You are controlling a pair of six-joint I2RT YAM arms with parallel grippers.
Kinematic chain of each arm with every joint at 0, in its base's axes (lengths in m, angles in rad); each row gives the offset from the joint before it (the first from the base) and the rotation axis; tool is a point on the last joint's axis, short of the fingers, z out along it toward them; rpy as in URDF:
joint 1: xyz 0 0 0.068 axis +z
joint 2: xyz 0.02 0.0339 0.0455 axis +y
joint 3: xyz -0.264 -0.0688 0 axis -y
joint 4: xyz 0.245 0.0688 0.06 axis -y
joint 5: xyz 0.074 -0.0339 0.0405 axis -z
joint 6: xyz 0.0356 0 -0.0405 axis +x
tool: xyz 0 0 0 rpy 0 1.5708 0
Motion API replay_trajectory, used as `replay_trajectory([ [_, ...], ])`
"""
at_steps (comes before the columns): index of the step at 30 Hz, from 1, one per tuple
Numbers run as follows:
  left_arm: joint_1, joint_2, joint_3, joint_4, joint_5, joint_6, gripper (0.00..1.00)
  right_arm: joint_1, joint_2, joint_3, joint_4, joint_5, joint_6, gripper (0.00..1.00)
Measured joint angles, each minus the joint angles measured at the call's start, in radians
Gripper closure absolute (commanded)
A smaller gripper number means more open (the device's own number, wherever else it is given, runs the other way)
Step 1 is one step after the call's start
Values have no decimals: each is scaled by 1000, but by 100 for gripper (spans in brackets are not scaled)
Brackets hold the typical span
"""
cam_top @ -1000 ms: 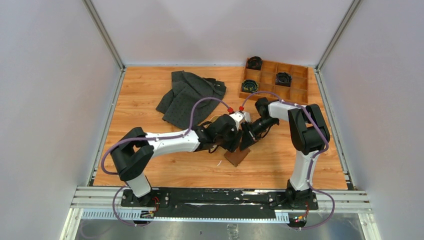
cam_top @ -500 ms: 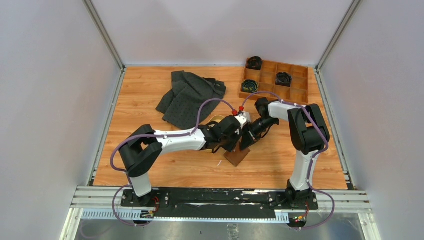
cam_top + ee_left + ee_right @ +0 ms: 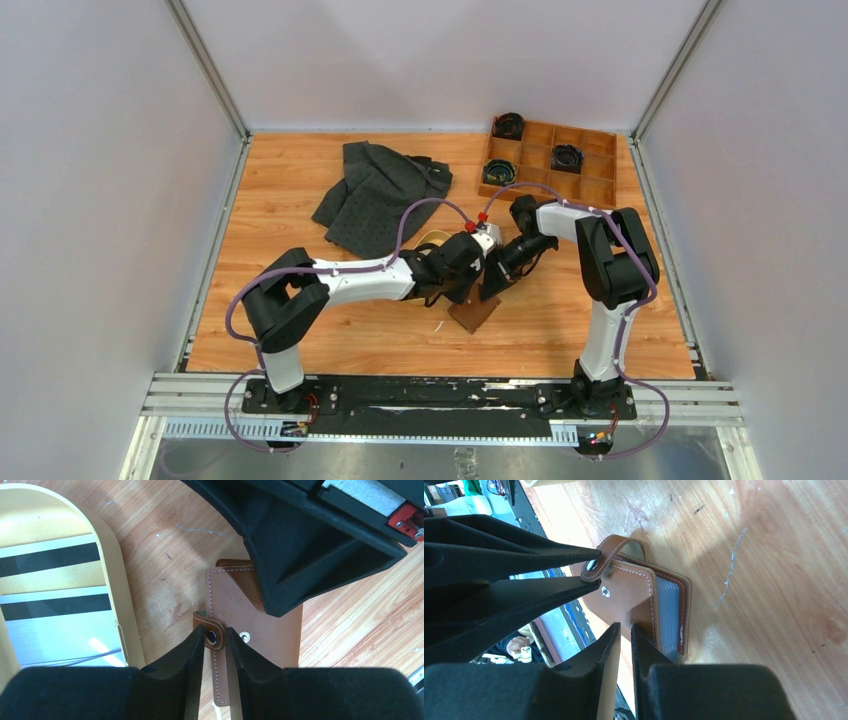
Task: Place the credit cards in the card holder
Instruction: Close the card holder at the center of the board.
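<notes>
The brown leather card holder (image 3: 474, 313) lies closed on the wood, its grey inner sleeves showing at one edge (image 3: 669, 610). Its snap strap (image 3: 212, 636) stands up between the jaws of my left gripper (image 3: 215, 632), which pinch it from both sides. My right gripper (image 3: 625, 626) is shut to a thin slit, with its tips pressed on the holder's cover (image 3: 629, 590). Striped black, white and grey credit cards (image 3: 52, 560) lie in the oval tan tray (image 3: 115, 570) just left of the holder. In the top view both grippers (image 3: 468, 288) meet over the holder.
A dark grey cloth (image 3: 380, 195) lies crumpled at the back left. A wooden compartment box (image 3: 585, 185) with coiled black cables stands at the back right. Grey walls and metal rails close in the table on three sides.
My left gripper has stayed at the card holder, and its jaws have closed in on the snap strap. The right arm has not moved.
</notes>
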Motion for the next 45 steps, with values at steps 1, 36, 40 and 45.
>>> replay_trajectory([
  [1, 0, 2, 1, -1, 0, 0, 79, 0, 0, 0, 0, 0, 0, 81],
  [36, 23, -4, 7, -5, 71, -6, 100, 0, 13, 13, -13, -11, 14, 83],
  [40, 23, -4, 5, -10, 76, -6, 100, 5, 39, 21, -15, -76, 5, 83],
  [45, 23, -4, -3, 0, 92, -6, 100, 16, 72, 35, -6, -141, 3, 82],
])
